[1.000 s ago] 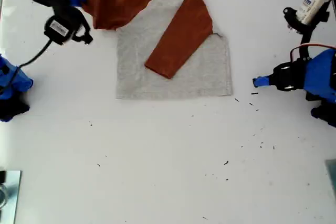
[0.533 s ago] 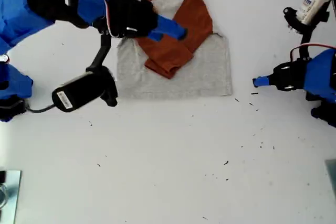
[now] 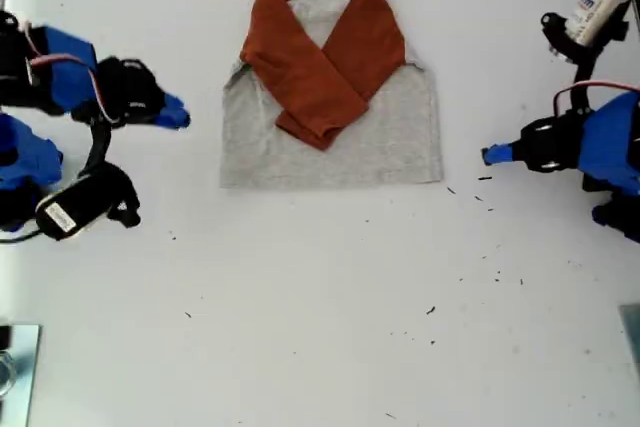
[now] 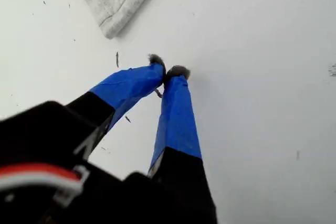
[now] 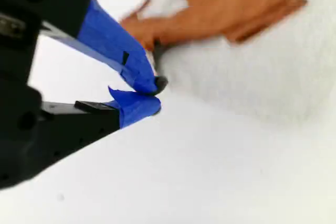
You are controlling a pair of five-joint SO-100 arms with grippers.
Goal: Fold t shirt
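T shirt (image 3: 330,107) lies flat on the white table (image 3: 320,327), both orange sleeves crossed over its grey body. My first gripper (image 4: 169,72) sits low off its hem corner at the exterior view's right, jaws closed, empty. My second gripper (image 5: 153,95) hangs beside the opposite edge, tips together, holding nothing.

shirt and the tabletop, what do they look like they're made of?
The t shirt: soft knit, probably cotton jersey, matte; the grey body is heathered, the rust sleeves drape and crease, and a stitched hem shows in the first wrist view. Table: smooth white hard surface, likely laminate or painted board; faint sheen, dark specks.
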